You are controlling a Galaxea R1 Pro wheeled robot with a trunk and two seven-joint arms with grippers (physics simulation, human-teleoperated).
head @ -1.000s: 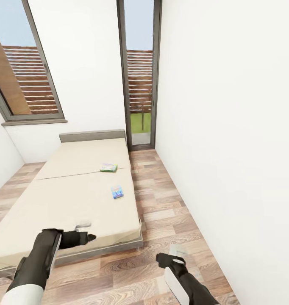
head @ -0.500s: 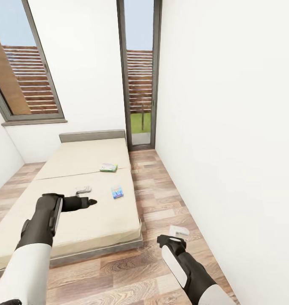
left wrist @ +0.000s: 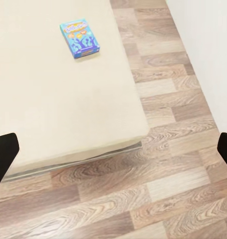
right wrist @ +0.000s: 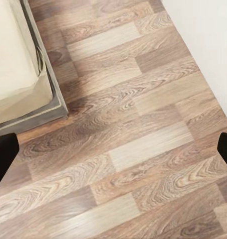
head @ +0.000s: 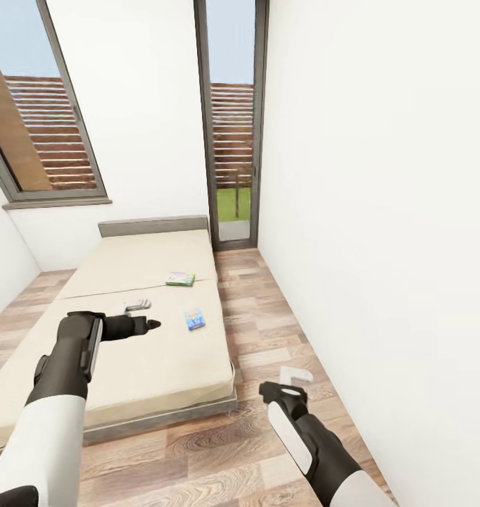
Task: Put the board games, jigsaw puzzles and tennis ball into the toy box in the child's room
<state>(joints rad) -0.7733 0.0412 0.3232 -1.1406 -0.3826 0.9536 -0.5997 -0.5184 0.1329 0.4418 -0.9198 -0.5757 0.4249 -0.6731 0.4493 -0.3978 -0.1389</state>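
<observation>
Two board games lie on the beige bed (head: 127, 345): a green-and-white box (head: 179, 279) near the middle seam and a blue box (head: 194, 319) closer to me, by the right edge. My left gripper (head: 144, 315) hovers open over the mattress, left of the blue box and apart from it. In the left wrist view the blue box (left wrist: 79, 38) lies well beyond the wide-apart fingertips (left wrist: 3, 154). My right gripper (head: 295, 380) is open and empty over the plank floor beside the bed's foot corner (right wrist: 48, 99). The table, toy box, jigsaw puzzles and tennis ball are out of view.
A white wall (head: 381, 211) runs close along the right, leaving a narrow strip of wood floor (head: 268, 331) between it and the bed. A tall glass door (head: 233, 141) and a window (head: 43, 113) stand behind the grey headboard (head: 153, 226).
My left arm has lifted and reached forward over the mattress, nearer the blue box. The right gripper has edged slightly forward over the floor. The boxes have not moved.
</observation>
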